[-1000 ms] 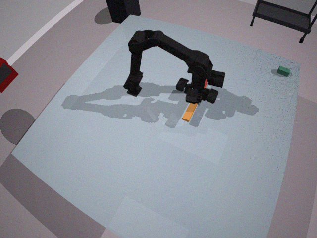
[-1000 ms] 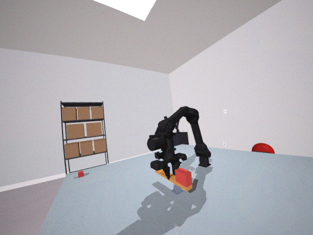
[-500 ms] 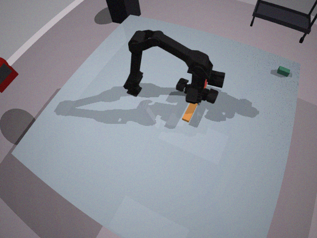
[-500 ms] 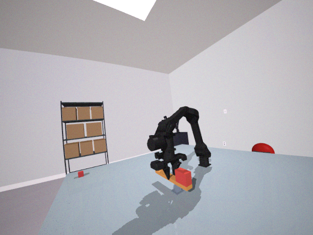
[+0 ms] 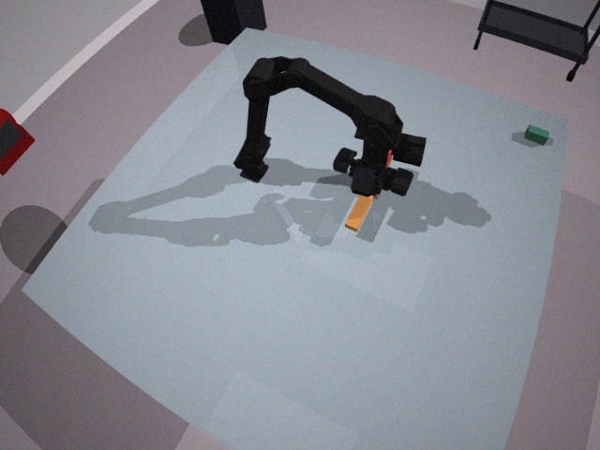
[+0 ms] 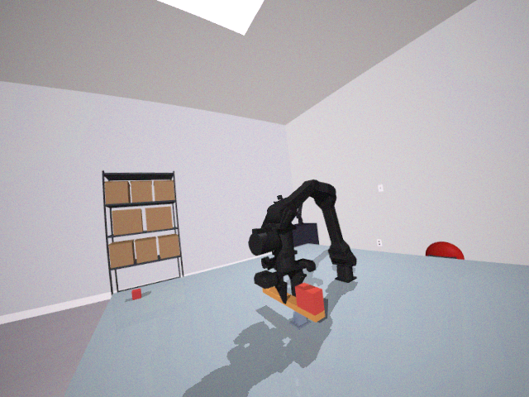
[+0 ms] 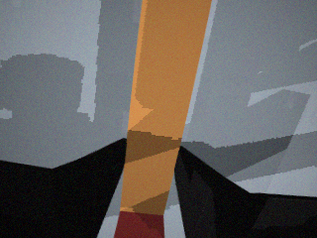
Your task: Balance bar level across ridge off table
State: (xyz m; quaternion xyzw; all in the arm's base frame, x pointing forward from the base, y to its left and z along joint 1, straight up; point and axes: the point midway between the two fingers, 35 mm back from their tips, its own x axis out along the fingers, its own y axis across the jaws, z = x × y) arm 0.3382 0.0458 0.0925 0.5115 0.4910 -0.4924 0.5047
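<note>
Overhead, our gripper (image 5: 367,189) hides half the orange bar (image 5: 359,213) it clamps above the table (image 5: 193,300); the grey ridge (image 6: 300,319) barely shows beneath it.

The table (image 6: 426,324) has a pale blue-grey top. The floor (image 6: 38,350) is dull mauve with a white baseboard along the plain light-grey walls (image 6: 426,141). A bright rectangular ceiling light (image 6: 213,10) sits overhead. Well beyond the fingers, a black shelf rack (image 6: 105,231) against the wall holds brown cardboard boxes (image 6: 127,221) on three levels. A dark cabinet (image 5: 232,19) stands at the table's far edge. A dark cart (image 5: 532,36) stands on the floor well apart from the table.
</note>
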